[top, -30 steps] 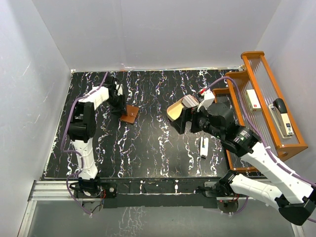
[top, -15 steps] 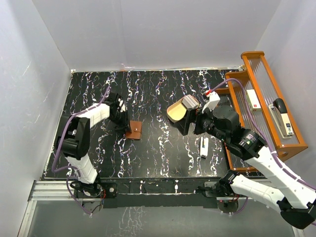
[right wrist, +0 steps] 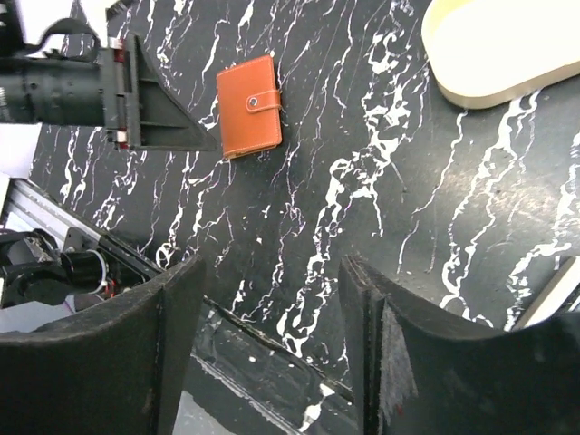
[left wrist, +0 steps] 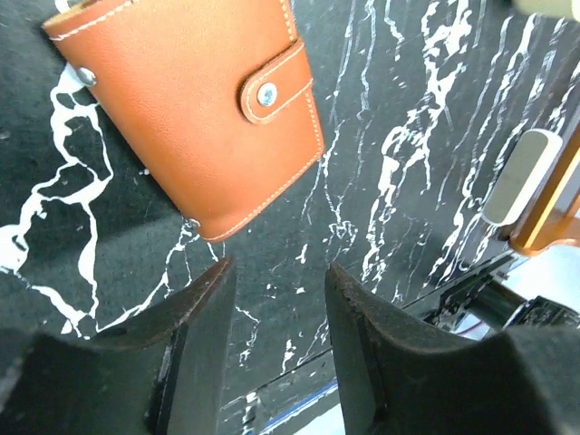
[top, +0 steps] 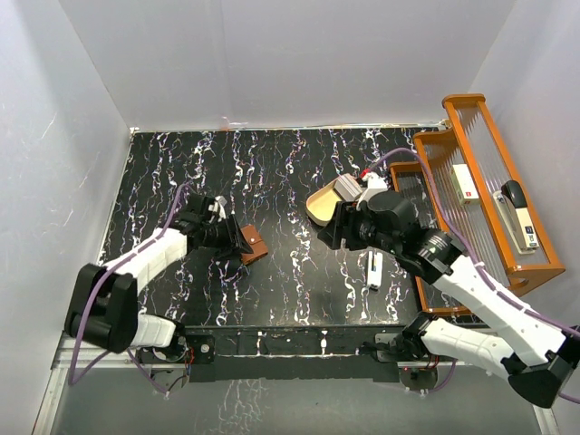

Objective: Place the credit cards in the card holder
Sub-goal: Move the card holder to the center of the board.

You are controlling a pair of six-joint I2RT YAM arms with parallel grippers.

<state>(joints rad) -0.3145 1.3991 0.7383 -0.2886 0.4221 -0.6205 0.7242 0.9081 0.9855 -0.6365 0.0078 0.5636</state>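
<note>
The card holder (top: 256, 245) is a small brown leather wallet, shut with a snap strap, lying flat on the black marbled table. My left gripper (top: 237, 237) sits low just left of it. In the left wrist view the card holder (left wrist: 190, 109) lies just beyond the tips of my left gripper (left wrist: 276, 272), which is open and empty. My right gripper (top: 335, 227) hovers by the tan tray, and in its own view my right gripper (right wrist: 272, 281) is open with only table in the gap. The card holder (right wrist: 249, 106) shows far off. A grey-striped flat piece (top: 348, 188) on the tray may be the credit cards; I cannot tell.
A tan oval tray (top: 319, 204) lies mid-table under the right arm. A narrow white stick (top: 373, 269) lies near the right. An orange wooden rack (top: 453, 145) along the right edge holds a stapler (top: 519, 213) and a white box (top: 465, 181).
The left arm swung down toward the near edge, and the card holder shifted nearer and right with it. The right gripper's jaws narrowed and the arm eased slightly left.
</note>
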